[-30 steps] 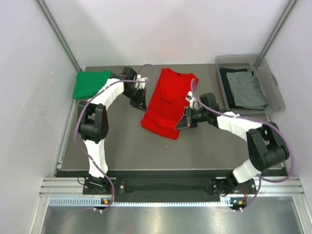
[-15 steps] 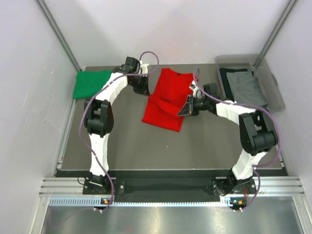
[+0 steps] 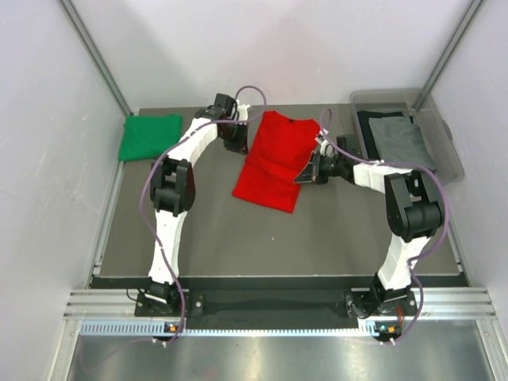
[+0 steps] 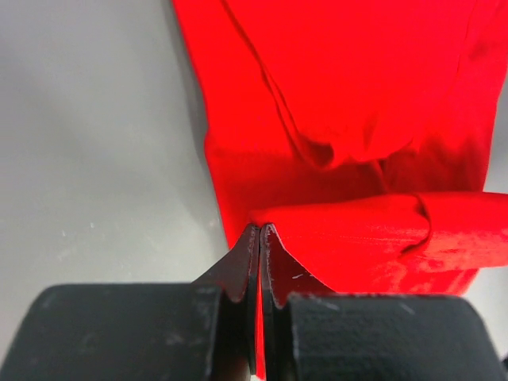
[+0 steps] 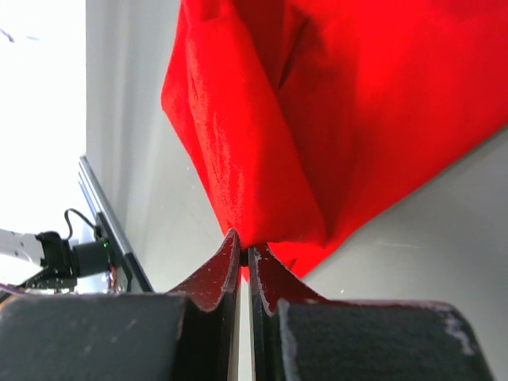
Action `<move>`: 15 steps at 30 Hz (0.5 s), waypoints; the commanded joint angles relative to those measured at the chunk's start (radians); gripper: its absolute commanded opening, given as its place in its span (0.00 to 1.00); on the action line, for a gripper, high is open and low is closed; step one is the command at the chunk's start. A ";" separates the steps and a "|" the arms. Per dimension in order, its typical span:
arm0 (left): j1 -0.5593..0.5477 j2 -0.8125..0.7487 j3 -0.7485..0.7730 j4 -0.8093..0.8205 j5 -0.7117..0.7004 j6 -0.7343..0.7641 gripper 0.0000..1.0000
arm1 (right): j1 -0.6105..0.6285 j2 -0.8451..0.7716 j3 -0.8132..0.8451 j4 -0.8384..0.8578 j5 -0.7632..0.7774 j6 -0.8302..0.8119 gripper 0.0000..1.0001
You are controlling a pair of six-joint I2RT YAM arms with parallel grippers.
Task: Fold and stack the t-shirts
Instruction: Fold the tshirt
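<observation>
1. Top view: the red shirt (image 3: 274, 163) lies mid-table (image 3: 214, 230), collar at the far end, partly folded. The left gripper (image 3: 240, 147) is at its left edge and the right gripper (image 3: 300, 176) at its right edge. The arms hide both tips, so the jaw state can't be told here. The green shirt (image 3: 149, 136) sits folded at the far-left corner, well apart. The bin (image 3: 450, 155) at far right holds a grey shirt (image 3: 405, 147) over a dark shirt (image 3: 371, 119).
2. Left wrist: the left gripper (image 4: 260, 230) has its jaws pressed together, pinching a red shirt (image 4: 349, 119) fold. The lifted flap overhangs the flat cloth.
3. Right wrist: the right gripper (image 5: 242, 242) has its jaws nipping the red shirt (image 5: 333, 119) edge, with cloth bunched above the tips.
</observation>
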 commanded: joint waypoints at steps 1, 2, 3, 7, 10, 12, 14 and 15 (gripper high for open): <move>-0.006 0.008 0.068 0.039 -0.052 0.020 0.00 | -0.030 0.002 0.045 0.083 -0.009 0.012 0.00; -0.006 0.013 0.072 0.037 -0.054 0.022 0.00 | -0.034 -0.007 0.046 0.092 -0.009 0.016 0.00; -0.007 0.014 0.079 0.040 -0.056 0.022 0.00 | -0.034 -0.010 0.052 0.093 -0.008 0.016 0.00; -0.010 0.025 0.097 0.042 -0.079 0.025 0.00 | -0.040 0.012 0.084 0.078 -0.011 0.017 0.00; -0.013 0.039 0.115 0.045 -0.123 0.028 0.00 | -0.039 0.021 0.078 0.093 -0.001 0.028 0.00; -0.015 0.051 0.126 0.053 -0.154 0.025 0.00 | -0.040 0.028 0.077 0.116 0.002 0.039 0.00; -0.015 0.072 0.140 0.063 -0.180 0.014 0.00 | -0.043 0.038 0.083 0.127 0.008 0.048 0.00; -0.015 0.080 0.151 0.069 -0.195 0.013 0.00 | -0.043 0.051 0.086 0.130 0.009 0.054 0.00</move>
